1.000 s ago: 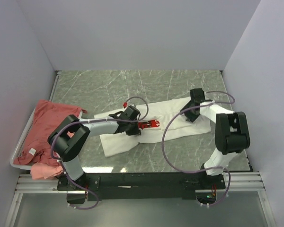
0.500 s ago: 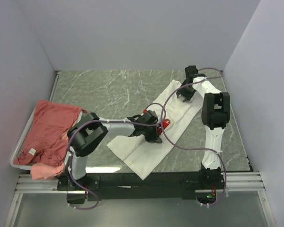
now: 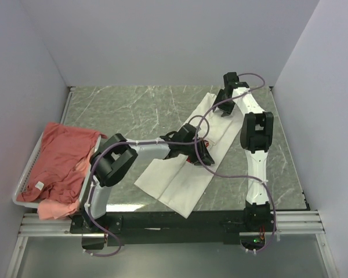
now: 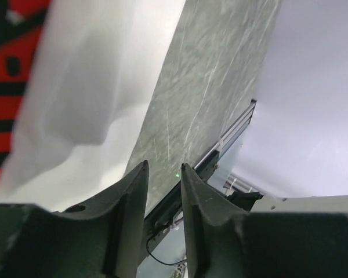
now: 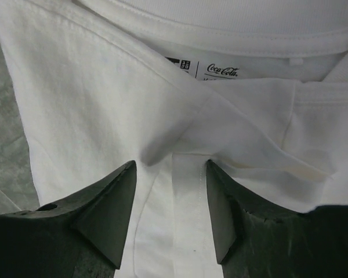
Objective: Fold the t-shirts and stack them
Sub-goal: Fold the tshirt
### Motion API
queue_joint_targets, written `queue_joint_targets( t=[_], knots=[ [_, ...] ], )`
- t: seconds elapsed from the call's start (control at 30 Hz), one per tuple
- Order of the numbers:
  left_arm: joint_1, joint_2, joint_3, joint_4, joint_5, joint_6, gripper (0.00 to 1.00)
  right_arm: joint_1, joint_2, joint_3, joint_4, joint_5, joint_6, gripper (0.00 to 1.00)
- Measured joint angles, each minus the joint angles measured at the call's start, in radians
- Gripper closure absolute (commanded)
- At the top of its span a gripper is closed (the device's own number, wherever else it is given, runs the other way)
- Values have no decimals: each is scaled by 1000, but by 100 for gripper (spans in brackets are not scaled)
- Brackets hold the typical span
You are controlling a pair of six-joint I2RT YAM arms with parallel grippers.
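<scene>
**Workpiece position.** The white t-shirt [image 3: 175, 184] is lying flat on the marble table [image 3: 127, 110]. It is running as a long diagonal band from the lower centre of the top view to the upper right. The salmon-pink t-shirts [image 3: 61, 156] are lying heaped in the white wire basket [image 3: 23, 182] at the left edge of that view, well apart from the white one.

**Left arm.** The left gripper [image 3: 198, 153] is reaching across to the centre of the top view and sitting over the middle of the white t-shirt. In the wrist view its fingers [image 4: 130, 202] are standing slightly parted. Nothing is lying in the narrow gap, and only table and rail are showing through it. White fabric and the red print [image 4: 11, 69] are filling the upper left of that view.

**Right arm.** The right gripper [image 3: 224, 109] is stretching to the upper right of the top view, at the collar end of the shirt. Its jaws are spread, with the tips down on the fabric and a flat band of cloth between them. The neck label [image 5: 204, 68] is showing at the upper centre of the wrist view.
</scene>
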Motion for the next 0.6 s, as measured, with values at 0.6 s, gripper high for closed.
queue_joint_targets(
  t=[0.6],
  knots=[
    [243, 140, 538, -403, -158, 627, 28, -48, -599, -557, 203, 35, 69, 41]
  ],
)
